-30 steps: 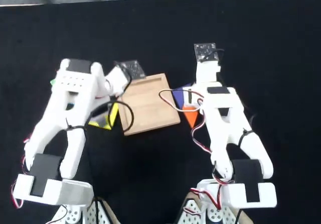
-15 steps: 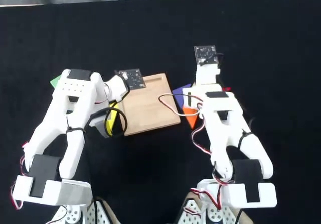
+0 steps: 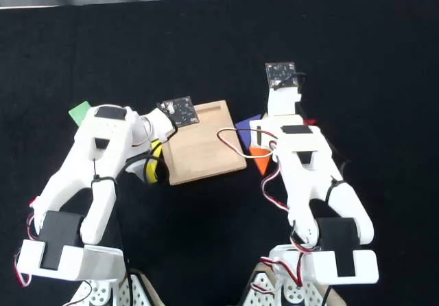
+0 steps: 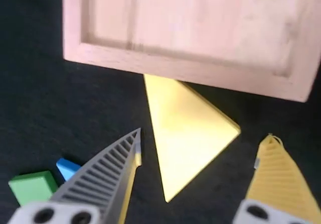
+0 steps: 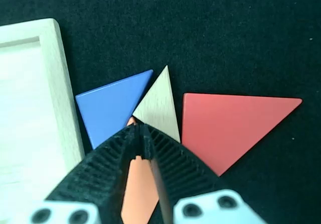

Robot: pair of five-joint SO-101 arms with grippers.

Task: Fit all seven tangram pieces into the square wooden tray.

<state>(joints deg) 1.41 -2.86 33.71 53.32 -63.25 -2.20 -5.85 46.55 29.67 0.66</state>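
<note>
While I am holding my left pincer [image 4: 203, 138] wide open, its tips are straddling the yellow triangle [image 4: 185, 128], each standing apart from a slanted edge, and one corner of that triangle is meeting the outer wall of the wooden tray [image 4: 175, 66]. My right pincer [image 5: 141, 129] is pressing its tips together above the orange piece [image 5: 138, 194], where the blue triangle [image 5: 113, 106] and the pale wooden triangle [image 5: 159, 108] are crowding corner to corner. The red triangle [image 5: 225, 123] is lying just beside the pale one, a thin gap separating their edges, and the black table [image 5: 225, 28] is spreading open beyond it.
</note>
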